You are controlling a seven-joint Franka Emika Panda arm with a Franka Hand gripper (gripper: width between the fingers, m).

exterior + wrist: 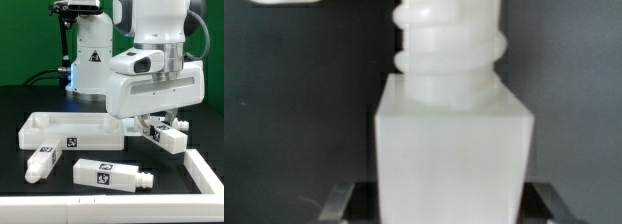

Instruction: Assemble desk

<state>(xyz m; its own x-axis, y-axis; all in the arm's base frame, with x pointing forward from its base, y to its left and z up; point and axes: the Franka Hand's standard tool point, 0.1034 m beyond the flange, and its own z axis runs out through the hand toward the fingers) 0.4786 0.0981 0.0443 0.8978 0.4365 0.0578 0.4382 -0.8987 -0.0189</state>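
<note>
One camera looks slightly down at the arm (160, 85) from nearby; the wrist camera sits tight against the same leg (168, 135) (452, 150).

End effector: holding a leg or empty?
Holding: the wrist view shows the leg clamped between both fingers of the end effector.

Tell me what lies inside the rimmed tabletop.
Inside the tabletop only its bare white floor and round white corner posts show. Its end toward the exterior view's right is almost wholly in view, so that part can be checked.
</note>
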